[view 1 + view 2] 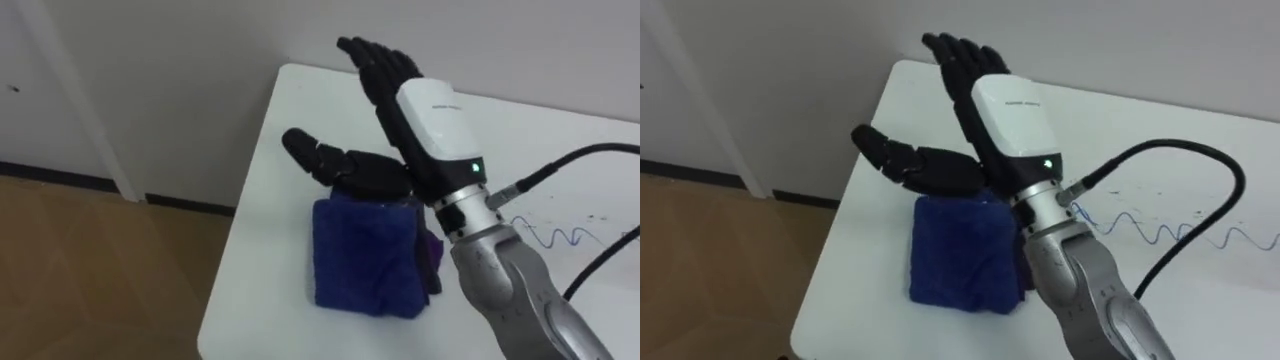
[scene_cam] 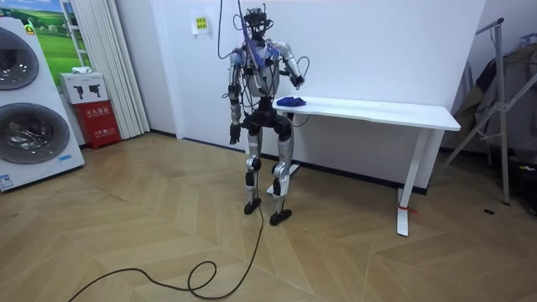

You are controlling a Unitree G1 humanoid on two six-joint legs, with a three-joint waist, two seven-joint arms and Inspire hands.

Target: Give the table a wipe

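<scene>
A folded dark blue cloth (image 1: 365, 255) (image 1: 965, 250) lies near the left end of the white table (image 1: 280, 150) (image 1: 1140, 130). My right hand (image 1: 425, 125) (image 1: 1005, 105) comes in from the lower right and hovers open over the cloth's far edge. Its fingers point away toward the wall and its thumb sticks out to the left. The palm does not touch the cloth. Blue wavy pen marks (image 1: 555, 237) (image 1: 1160, 232) run across the tabletop to the right of the cloth. In the room view my left hand (image 2: 232, 134) hangs at my side.
I stand at the end of the table (image 2: 377, 111) on the room view's left, close to the white wall. Wooden floor lies past the table's left edge (image 1: 225, 290). Washing machines (image 2: 25, 109) and a red box (image 2: 99, 122) stand far off; a metal rack (image 2: 495, 101) is beyond the table.
</scene>
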